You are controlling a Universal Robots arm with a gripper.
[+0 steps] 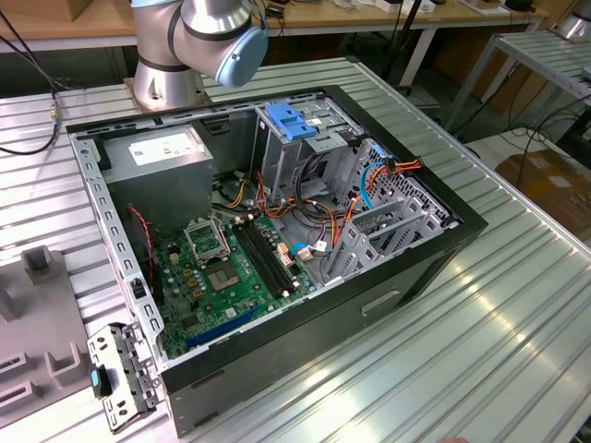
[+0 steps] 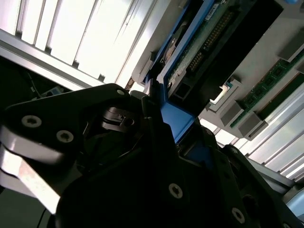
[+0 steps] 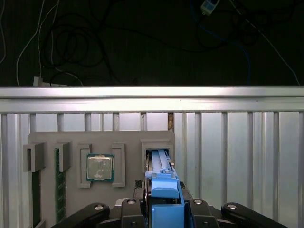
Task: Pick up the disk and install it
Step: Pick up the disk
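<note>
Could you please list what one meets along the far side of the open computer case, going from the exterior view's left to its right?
grey power supply box, light-blue bracket, orange and blue cables

Blue-railed disk (image 2: 207, 45) in end effector (image 2: 174, 121)

Open computer case (image 1: 277, 392) on slatted metal table (image 1: 517, 351); grey fixture tray (image 3: 102, 141) with processor chip (image 3: 99, 167)

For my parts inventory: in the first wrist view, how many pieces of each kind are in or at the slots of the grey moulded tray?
Square silver processor chip: 1
Long green memory module: 2
Flat disk with blue plastic side rails: 1
Total: 4
</note>
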